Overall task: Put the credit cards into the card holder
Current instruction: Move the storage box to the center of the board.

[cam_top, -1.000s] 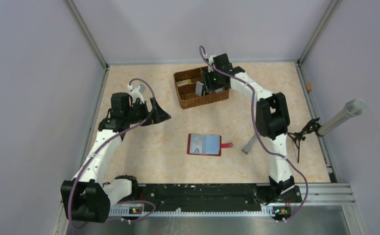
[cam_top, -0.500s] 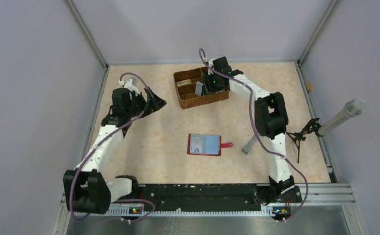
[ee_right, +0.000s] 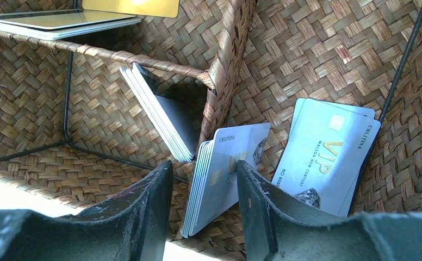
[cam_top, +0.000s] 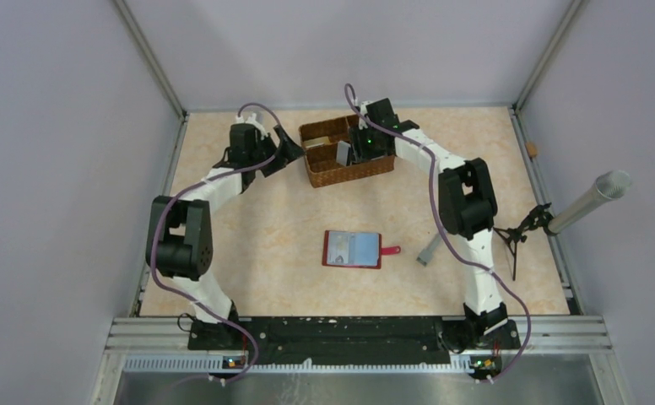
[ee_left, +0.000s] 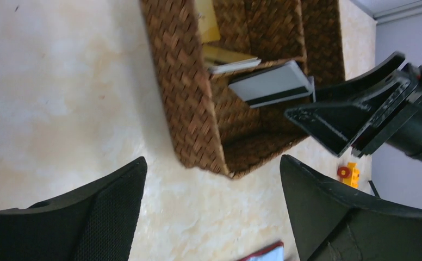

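table (cam_top: pixel 265 245) basket (ee_right: pixel 317 49): credit cards (ee_right: pixel 236 152) flanked by right gripper (ee_right: pixel 202 175)

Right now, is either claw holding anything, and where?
Left gripper is open and empty. Right gripper straddles the near end of a stack of credit cards in the basket; whether it grips them cannot be told.

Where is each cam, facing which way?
Top external: above and behind, looking down at the table; left arm, right arm, wicker basket, card holder.
Left wrist: on left arm, facing the basket's outer wall; open left claw frames it.
Right wrist: on right arm, looking into the basket; its fingers straddle a card stack.
Shared: top and left wrist both show the right claw.
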Robot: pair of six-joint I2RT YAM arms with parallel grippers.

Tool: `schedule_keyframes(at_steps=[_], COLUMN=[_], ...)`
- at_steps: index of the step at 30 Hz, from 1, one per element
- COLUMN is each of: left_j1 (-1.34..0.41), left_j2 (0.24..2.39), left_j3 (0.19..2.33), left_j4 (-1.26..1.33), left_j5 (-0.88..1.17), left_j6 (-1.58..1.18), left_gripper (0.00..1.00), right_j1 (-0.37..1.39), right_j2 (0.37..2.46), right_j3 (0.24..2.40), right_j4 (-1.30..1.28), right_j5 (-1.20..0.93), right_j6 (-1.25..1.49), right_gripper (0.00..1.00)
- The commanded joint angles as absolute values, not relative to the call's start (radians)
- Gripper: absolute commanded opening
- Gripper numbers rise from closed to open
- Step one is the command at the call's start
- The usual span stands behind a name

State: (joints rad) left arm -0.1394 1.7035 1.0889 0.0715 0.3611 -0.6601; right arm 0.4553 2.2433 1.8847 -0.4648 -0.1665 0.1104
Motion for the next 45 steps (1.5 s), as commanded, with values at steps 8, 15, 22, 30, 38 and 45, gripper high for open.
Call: schedule_keyframes(at_steps=[8,15,22,30,38,45], left_j1=[-0.213,-0.244,-0.272,-0.288,-0.300,-0.310], left_j2=[1.901,1.949,1.952,1.953,1.960,1.959], left_j3=[1.319,1.372,1.387,1.394,1.418,1.425], left_j4=[0.039,-0.047,-0.093,-0.134,-0.173,-0.190], left_j5=[0.315,0.257,0.173,0.109,0.054,0.024], left_j6=[-0.572,-0.524,-0.497,-0.474,-0.463,-0.467], left_gripper=[0.72,0.57,0.41,0.21,0.04,0.00], right_j1=[0.465,0.465,0.465,0.465,0.466,0.466], right_j2=[2.188,2.177,2.165,2.144,2.132,2.130], right_j3=[1.882,1.881,1.881,1.882,1.884,1.885], right_j4=[-0.453,-0.453,-0.452,-0.461,-0.461,-0.474], right_j5=[-0.189,-0.193,-0.196,-0.187,-0.203,-0.210], right_j6=[0.134,0.144,0.155,0.161,0.168,0.177], right_gripper=[0.41,0.37,0.35,0.35,0.35,0.34])
